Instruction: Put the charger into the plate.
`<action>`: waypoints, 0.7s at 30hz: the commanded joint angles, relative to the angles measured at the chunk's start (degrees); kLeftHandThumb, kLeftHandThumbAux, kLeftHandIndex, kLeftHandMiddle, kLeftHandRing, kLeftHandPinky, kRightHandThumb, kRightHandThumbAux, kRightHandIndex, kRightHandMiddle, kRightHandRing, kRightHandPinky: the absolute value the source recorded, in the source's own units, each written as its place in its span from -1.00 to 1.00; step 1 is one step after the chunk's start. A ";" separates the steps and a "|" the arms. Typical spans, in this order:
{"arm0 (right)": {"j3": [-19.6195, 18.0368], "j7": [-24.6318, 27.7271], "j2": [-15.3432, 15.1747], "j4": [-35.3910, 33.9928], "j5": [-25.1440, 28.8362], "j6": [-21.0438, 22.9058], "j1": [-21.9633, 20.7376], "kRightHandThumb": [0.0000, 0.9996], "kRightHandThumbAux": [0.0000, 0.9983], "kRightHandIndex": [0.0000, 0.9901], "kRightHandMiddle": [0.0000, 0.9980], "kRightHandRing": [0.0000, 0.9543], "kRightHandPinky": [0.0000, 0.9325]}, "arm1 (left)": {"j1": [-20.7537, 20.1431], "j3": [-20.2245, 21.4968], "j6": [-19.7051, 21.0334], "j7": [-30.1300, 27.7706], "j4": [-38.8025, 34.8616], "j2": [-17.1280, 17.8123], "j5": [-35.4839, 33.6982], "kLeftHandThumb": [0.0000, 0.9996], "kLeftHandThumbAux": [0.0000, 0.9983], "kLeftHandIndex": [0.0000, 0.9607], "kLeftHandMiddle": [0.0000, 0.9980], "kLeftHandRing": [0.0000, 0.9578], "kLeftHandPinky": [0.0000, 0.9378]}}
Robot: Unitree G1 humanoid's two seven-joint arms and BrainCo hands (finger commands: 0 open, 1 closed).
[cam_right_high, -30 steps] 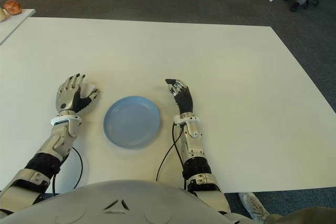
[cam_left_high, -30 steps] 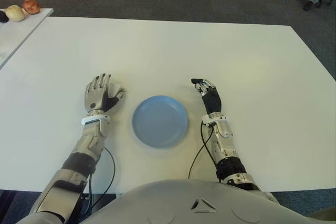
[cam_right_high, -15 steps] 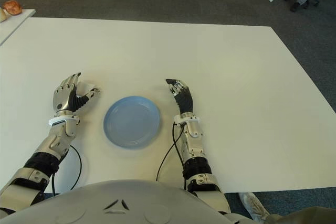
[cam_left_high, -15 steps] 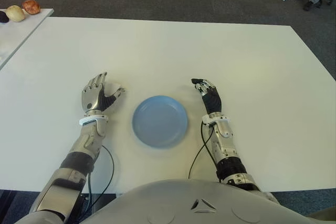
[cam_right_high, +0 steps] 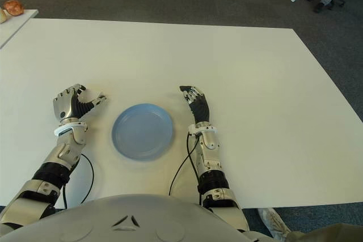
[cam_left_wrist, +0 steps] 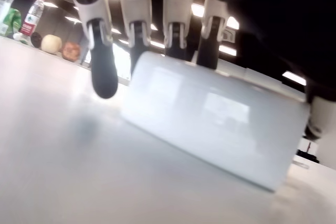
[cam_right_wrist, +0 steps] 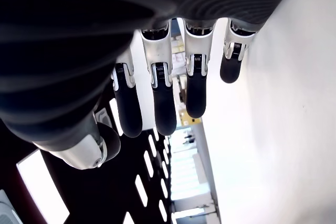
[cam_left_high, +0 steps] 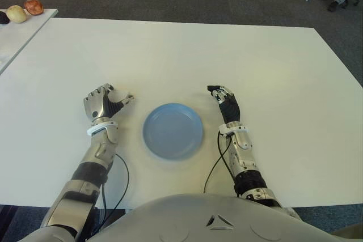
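charger (cam_left_wrist: pixel 215 121) mostly hidden in eye views | left robot hand (cam_left_high: pixel 102 103) curled on it, left of plate (cam_left_high: pixel 172 131) | right robot hand (cam_left_high: pixel 225 101) relaxed, empty

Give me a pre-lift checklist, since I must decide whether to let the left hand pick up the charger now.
1. Left hand at the charger: ok, fingers curl over the white block.
2. Grasp closed firmly: cannot tell; the charger sits on the table.
3. Plate free of objects: ok.
4. Path from charger to plate clear: ok, bare table between them.
5. Right hand out of the way: ok, it shows beside the plate's right edge, holding nothing.
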 commanded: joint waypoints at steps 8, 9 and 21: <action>-0.50 -0.85 2.49 2.75 0.35 3.11 4.69 -1.00 0.23 -0.24 -0.30 -0.49 -0.77 | 3.04 0.50 7.60 -7.09 -6.52 -2.02 -2.01 0.49 0.39 -0.08 0.64 0.70 0.81; -0.48 -0.86 2.53 2.71 0.35 3.10 4.71 -1.00 0.23 -0.24 -0.31 -0.49 -0.77 | 3.18 0.61 7.76 -7.31 -7.04 -2.07 -2.15 0.50 0.39 -0.08 0.65 0.72 0.82; -0.33 -0.73 2.77 2.55 0.32 2.67 4.82 -1.00 0.23 -0.24 -0.31 -0.50 -0.76 | 5.31 2.55 5.51 -6.43 -12.78 -2.52 -3.03 0.50 0.39 -0.08 0.71 0.80 0.83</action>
